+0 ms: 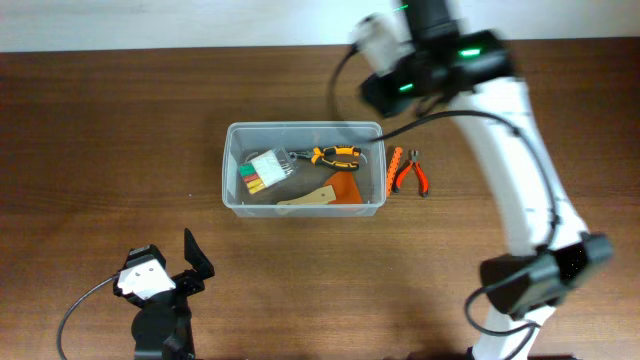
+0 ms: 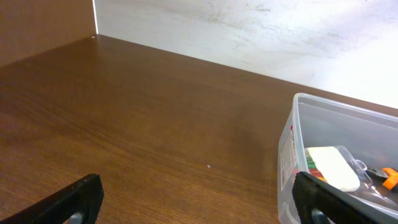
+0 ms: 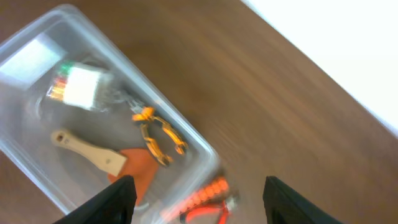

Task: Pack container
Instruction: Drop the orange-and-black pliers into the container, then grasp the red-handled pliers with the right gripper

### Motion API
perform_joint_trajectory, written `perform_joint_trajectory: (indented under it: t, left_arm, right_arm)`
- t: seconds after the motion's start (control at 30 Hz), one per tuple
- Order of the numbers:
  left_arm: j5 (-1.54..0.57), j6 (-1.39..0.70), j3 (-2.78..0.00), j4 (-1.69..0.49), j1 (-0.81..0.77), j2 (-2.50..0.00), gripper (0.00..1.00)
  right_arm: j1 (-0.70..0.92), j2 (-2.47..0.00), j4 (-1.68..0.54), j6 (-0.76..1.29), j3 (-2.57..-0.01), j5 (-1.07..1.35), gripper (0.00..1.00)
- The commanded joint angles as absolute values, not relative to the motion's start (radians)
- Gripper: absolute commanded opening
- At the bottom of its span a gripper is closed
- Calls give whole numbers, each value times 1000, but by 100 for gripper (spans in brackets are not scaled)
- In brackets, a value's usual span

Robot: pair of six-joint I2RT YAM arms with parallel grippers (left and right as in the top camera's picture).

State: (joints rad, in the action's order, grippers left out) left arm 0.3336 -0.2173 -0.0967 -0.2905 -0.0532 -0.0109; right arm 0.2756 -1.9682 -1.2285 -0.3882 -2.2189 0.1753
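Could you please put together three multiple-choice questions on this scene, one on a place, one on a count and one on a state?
1. Where do the orange pliers lie? A on the table beside the container; B inside the container; C at the table's near edge.
2. How many things lie in the container? A one; B three; C six.
3. How is the right gripper? A shut on pliers; B shut on the rim; C open, empty.
Answers: 1 A, they lie outside its short wall; 2 B, a packet of coloured pieces, yellow pliers, a wooden-handled scraper; 3 C, its fingers stand wide apart, nothing between.
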Motion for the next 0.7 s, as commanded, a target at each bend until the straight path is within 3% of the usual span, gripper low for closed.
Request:
perform_joint_trajectory:
  t: [0.0, 0.17, 0.33, 0.67]
  left_arm:
    - [337, -208, -93, -292, -57, -6, 99]
    - [337, -208, -93, -292, -57, -6, 99]
    - [337, -208, -93, -292, -57, -6, 99]
    - [337, -208, -93, -292, -57, -8, 99]
  right_arm:
    - [115, -1989, -1291, -117, -2209, 169, 65]
    - [-9, -2019, -1332, 22, -2089, 170, 56]
    - [-14, -2019, -1296, 28, -1891, 169, 54]
    - [0, -2019, -974, 28, -1501, 153, 44]
